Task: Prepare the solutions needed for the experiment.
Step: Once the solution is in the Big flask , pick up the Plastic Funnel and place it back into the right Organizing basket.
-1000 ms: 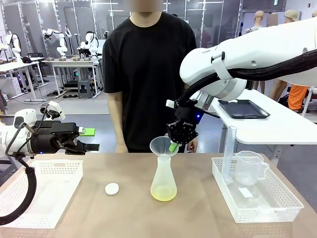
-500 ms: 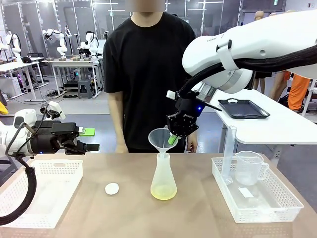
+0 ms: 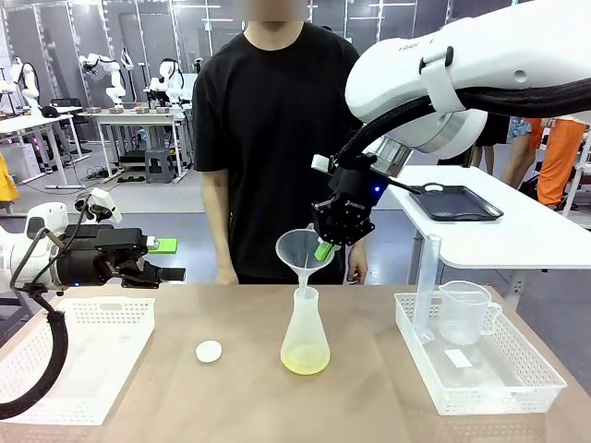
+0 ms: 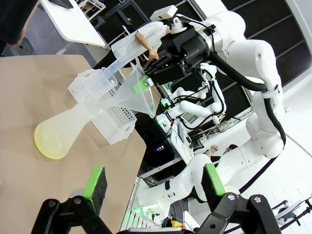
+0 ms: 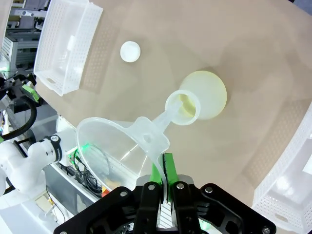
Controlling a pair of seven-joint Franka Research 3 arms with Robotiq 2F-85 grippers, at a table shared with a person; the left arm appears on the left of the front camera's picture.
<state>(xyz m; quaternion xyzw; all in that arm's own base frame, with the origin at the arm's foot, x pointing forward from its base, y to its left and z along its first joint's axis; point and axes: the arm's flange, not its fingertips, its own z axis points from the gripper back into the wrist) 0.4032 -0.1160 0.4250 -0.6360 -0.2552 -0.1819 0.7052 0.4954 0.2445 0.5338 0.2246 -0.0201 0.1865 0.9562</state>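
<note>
A frosted conical flask (image 3: 305, 332) stands mid-table with a shallow layer of pale yellow-green solution (image 3: 305, 361) at its bottom. My right gripper (image 3: 325, 249) is shut on the rim of a clear plastic funnel (image 3: 302, 251), which is tilted with its stem tip at the flask's mouth. The right wrist view looks down on the funnel (image 5: 117, 146), the flask's mouth (image 5: 183, 107) and the solution (image 5: 212, 95), with the right gripper (image 5: 163, 170) pinching the funnel wall. My left gripper (image 3: 166, 260) hovers open over the left basket. In its own view, the left gripper (image 4: 155, 181) holds nothing.
A white disc (image 3: 209, 351) lies left of the flask. A white basket (image 3: 83, 355) sits at the left. Another basket (image 3: 480, 369) at the right holds a beaker (image 3: 462, 312) and a tall cylinder (image 3: 427, 277). A person in a black shirt (image 3: 277, 138) stands at the far edge.
My right gripper has risen with the funnel, lifting it out of the flask's neck until only the stem tip is at the mouth. The left arm has stayed still.
</note>
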